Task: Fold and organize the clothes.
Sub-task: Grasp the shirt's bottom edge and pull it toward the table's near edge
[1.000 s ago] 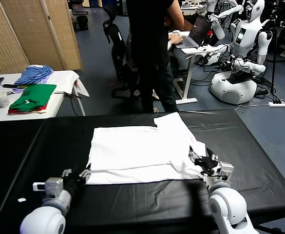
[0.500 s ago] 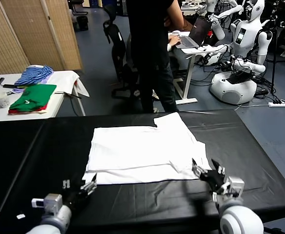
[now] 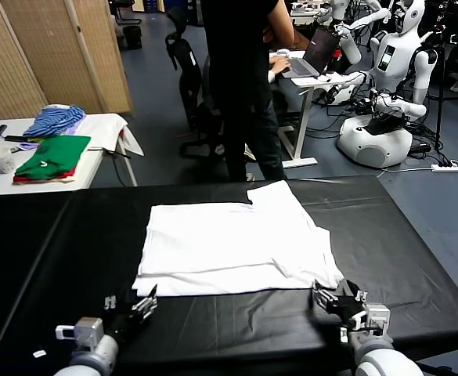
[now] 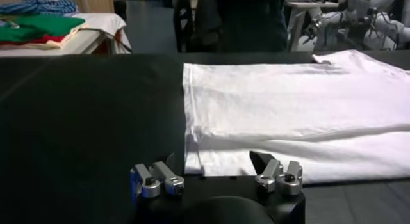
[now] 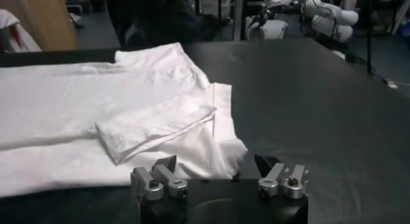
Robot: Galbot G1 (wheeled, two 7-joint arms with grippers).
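Note:
The clothes here are one plain white T-shirt [image 3: 229,247], lying flat and partly folded on the black table [image 3: 72,235], with a sleeve turned in on the right. My left gripper [image 3: 131,301] is open just short of the shirt's near left corner, touching nothing. In the left wrist view the left gripper [image 4: 216,161] has the shirt's hem [image 4: 211,158] just beyond its tips, and nothing lies between them. My right gripper [image 3: 337,294] is open by the near right corner. The right wrist view shows the right gripper [image 5: 216,162] just short of the folded sleeve [image 5: 154,126], holding nothing.
A white side table [image 3: 103,125] at the far left carries a folded green garment [image 3: 54,155], a blue striped garment [image 3: 54,119] and a paper cup [image 3: 3,160]. A person in black [image 3: 240,86] stands behind the table. Another robot [image 3: 385,117] sits at the far right.
Both grippers have drawn back from the shirt's near corners towards the table's near edge, empty. The shirt stays where it lay.

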